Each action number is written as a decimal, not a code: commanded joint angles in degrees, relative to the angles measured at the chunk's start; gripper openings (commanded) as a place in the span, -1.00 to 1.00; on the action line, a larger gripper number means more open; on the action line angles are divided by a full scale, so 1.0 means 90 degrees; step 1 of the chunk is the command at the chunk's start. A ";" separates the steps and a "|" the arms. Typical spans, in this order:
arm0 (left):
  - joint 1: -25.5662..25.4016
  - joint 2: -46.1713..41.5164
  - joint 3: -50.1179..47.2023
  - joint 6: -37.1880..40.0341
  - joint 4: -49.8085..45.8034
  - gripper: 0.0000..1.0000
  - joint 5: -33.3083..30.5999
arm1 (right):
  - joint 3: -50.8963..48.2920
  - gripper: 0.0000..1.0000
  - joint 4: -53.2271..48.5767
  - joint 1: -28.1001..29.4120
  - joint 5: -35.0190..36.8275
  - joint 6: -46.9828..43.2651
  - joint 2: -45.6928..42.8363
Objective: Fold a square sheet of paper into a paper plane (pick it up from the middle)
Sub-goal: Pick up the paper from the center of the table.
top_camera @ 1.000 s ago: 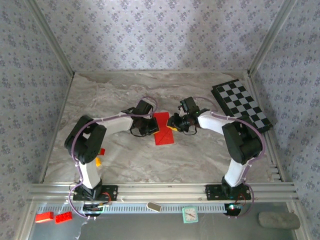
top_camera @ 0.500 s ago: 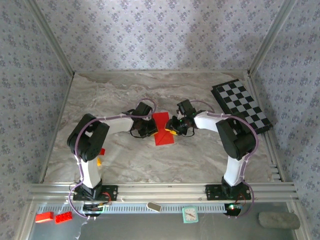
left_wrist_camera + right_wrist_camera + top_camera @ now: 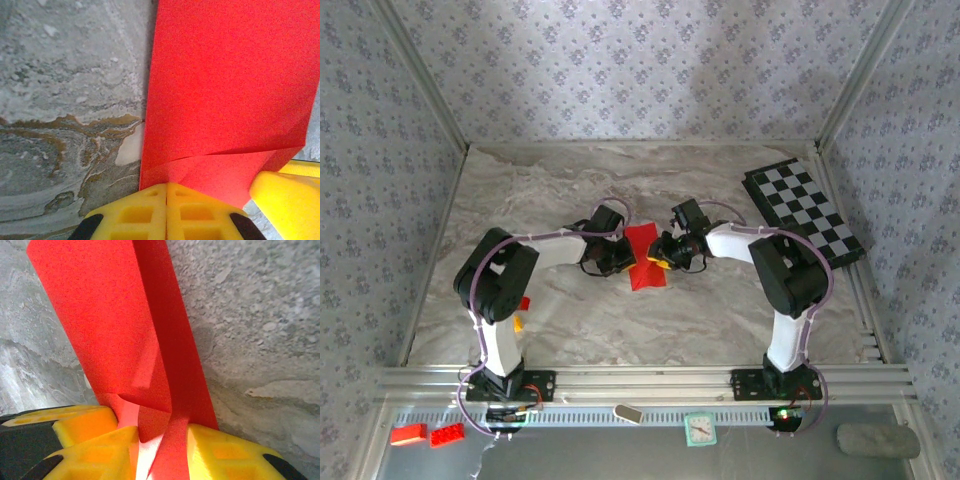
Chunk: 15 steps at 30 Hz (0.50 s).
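Between both grippers: red paper [image 3: 644, 257], left gripper [image 3: 166, 202] clamped on edge, right gripper [image 3: 161, 452] open around fold.

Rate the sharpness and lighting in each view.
Top external: soft, even light, all in focus, faint shadows under the arms. Left wrist: red paper sharp, yellow fingers slightly soft. Right wrist: folded flap casts a dark band; glare between the fingers.

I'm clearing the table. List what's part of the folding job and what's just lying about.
Job:
red paper, partly folded
left gripper, shut on the paper
right gripper, open around a fold of it

Lying about:
checkerboard
red bricks
small clock
grey stone
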 commanded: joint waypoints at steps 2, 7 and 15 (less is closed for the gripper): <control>0.0021 0.0092 -0.0275 -0.0168 -0.0138 -0.85 -0.0174 | -0.0014 -0.39 0.0213 0.0041 -0.0237 0.0233 0.0066; 0.0034 0.0057 -0.0316 -0.0189 -0.0101 -0.85 -0.0111 | -0.0127 -0.48 0.0408 -0.0006 -0.0198 0.0239 -0.0072; 0.0040 0.0037 -0.0306 -0.0189 -0.0111 -0.85 -0.0064 | -0.0205 -0.61 0.0747 -0.0031 -0.0439 0.0351 0.0008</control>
